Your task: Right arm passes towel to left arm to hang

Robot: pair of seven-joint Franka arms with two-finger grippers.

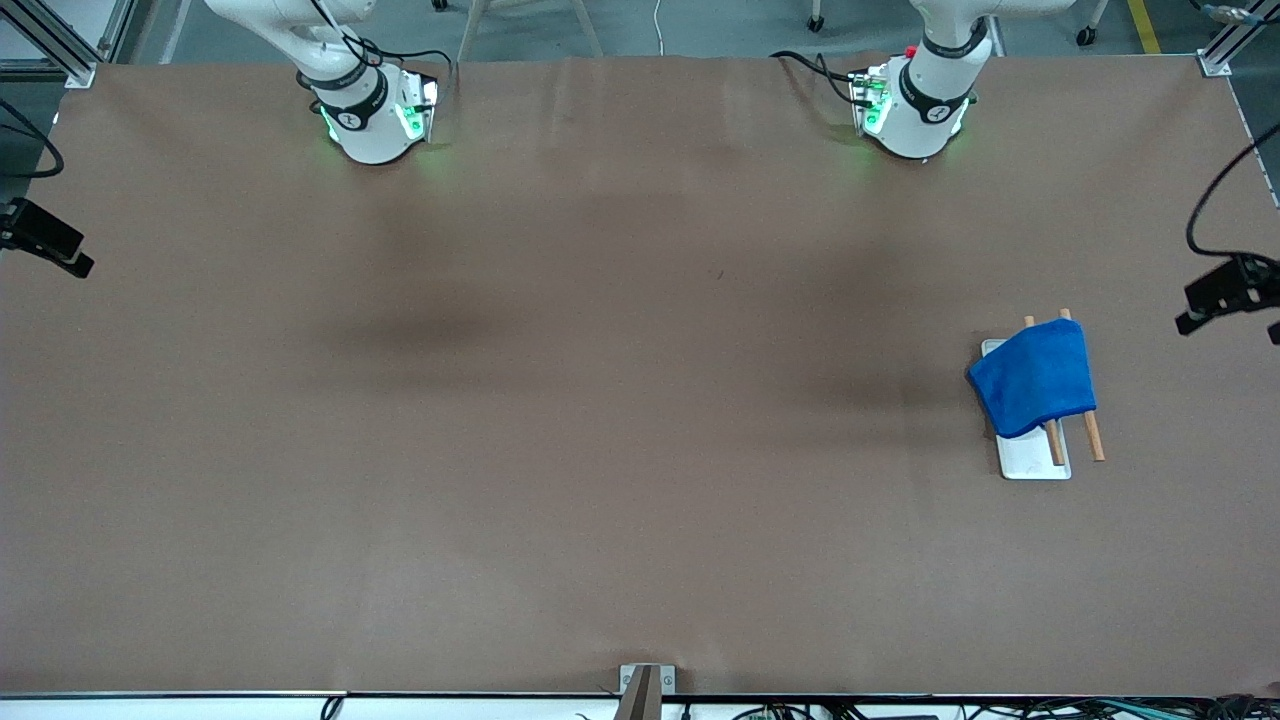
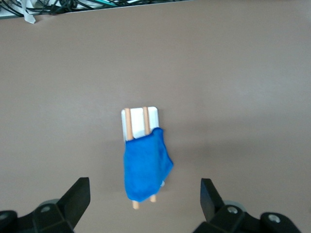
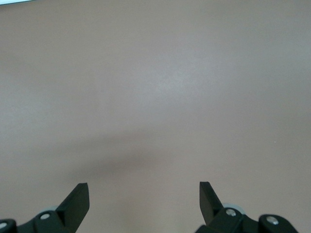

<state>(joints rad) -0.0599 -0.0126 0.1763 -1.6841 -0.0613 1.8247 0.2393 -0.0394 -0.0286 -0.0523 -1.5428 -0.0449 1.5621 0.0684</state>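
Note:
The bright blue towel hangs draped over the two wooden rods of a small rack with a white base, at the left arm's end of the table. In the left wrist view the towel covers part of the rods, and the white base shows past it. My left gripper is open and empty, high over the rack and towel. My right gripper is open and empty, high over bare brown table. Both grippers show in the front view.
The two arm bases stand along the table edge farthest from the front camera. Black grippers stick in at both ends. A small bracket sits at the nearest edge.

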